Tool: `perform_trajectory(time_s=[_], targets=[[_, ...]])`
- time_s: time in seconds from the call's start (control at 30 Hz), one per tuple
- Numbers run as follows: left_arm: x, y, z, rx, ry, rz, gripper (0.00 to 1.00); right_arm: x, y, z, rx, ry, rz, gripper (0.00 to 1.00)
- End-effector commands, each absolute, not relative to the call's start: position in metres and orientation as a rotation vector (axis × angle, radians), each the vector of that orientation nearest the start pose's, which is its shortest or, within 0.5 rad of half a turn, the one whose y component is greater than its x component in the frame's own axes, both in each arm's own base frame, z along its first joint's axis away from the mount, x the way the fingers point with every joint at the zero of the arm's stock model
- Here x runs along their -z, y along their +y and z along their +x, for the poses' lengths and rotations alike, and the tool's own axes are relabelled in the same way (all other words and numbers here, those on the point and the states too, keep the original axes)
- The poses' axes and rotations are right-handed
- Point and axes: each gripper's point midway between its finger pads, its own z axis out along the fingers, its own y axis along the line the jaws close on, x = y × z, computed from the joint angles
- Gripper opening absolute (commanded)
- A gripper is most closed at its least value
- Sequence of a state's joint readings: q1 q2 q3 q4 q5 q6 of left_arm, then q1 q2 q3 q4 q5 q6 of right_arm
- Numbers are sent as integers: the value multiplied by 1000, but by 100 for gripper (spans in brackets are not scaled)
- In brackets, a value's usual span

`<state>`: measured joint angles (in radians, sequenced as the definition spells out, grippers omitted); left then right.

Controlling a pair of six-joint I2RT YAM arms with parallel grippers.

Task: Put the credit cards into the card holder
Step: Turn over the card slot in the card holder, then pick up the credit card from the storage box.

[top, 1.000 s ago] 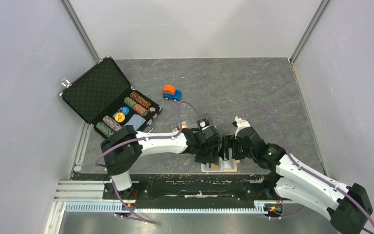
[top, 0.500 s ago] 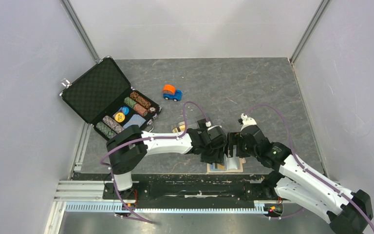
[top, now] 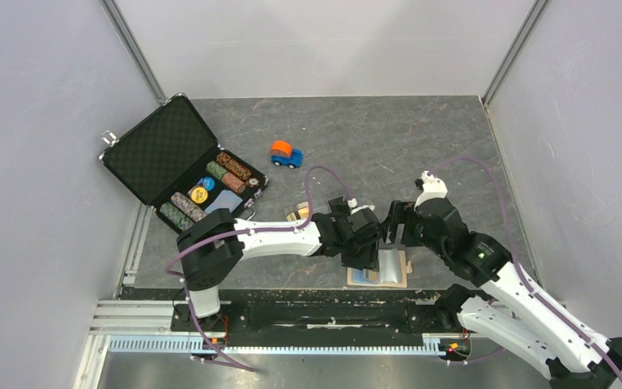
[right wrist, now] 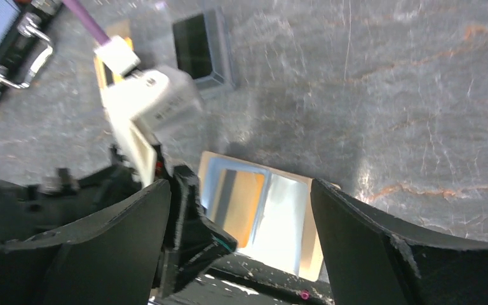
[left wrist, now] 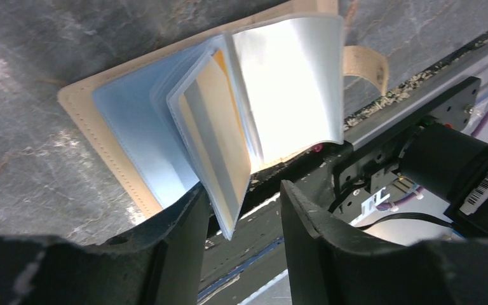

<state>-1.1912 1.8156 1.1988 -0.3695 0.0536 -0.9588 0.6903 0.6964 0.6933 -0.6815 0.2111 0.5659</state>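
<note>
The beige card holder (top: 402,270) lies open near the table's front edge, its clear sleeves fanned up. In the left wrist view, one raised sleeve holds a gold card (left wrist: 219,136), a light blue card (left wrist: 130,130) lies flat under plastic on the beige cover (left wrist: 79,117), and the snap tab (left wrist: 365,63) hangs at the right. My left gripper (left wrist: 238,219) is open, with the gold card's sleeve corner between its jaws and against the left finger. My right gripper (right wrist: 238,254) is open wide and empty above the holder (right wrist: 279,210). No black card shows.
An open black chip briefcase (top: 180,162) with chips and a blue deck stands at the left. A small orange and blue toy car (top: 286,153) sits behind. A clear box with a dark base (right wrist: 202,54) and a tan flat thing (top: 296,213) lie beyond the holder.
My right gripper has drawn back and up from the holder, toward the far right. My left gripper and the holder have shifted a little to the right, and the sleeves now stand fanned open.
</note>
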Motion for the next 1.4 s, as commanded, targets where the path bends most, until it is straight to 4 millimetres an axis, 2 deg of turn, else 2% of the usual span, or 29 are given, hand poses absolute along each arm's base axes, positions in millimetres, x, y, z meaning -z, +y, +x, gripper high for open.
perform_trajectory(time_s=[0.0,0.23,0.33,0.47,0.57,0.73,0.83,1.0,1.2,1.3,1.37], targets=[[-92,-450,123,917,2649,424,51,-204,134,203,-464,2134,53,84],[-92,-481,109,1060,2645,465,57,-210,128,205,-432,2122,64,84],[-82,-495,103,1105,2665,468,59,-211,126,205,-423,2119,75,84],[-64,-502,96,1116,2711,471,61,-213,123,204,-410,2120,74,84],[-68,-502,95,1130,2685,487,62,-212,122,204,-402,2122,68,84],[-97,-493,102,1193,2570,460,68,-207,127,206,-394,2144,25,86],[-123,-481,109,1273,2473,393,72,-197,137,208,-396,2185,-33,88],[-147,-442,125,1394,2381,242,74,-183,164,218,-441,2237,-136,90],[-162,-370,164,1492,2278,-24,74,-182,208,240,-550,2253,-264,90],[-161,-330,185,1426,2266,-126,74,-180,237,248,-658,2253,-335,89],[-162,-302,198,1323,2270,-164,72,-177,256,253,-734,2248,-373,88]])
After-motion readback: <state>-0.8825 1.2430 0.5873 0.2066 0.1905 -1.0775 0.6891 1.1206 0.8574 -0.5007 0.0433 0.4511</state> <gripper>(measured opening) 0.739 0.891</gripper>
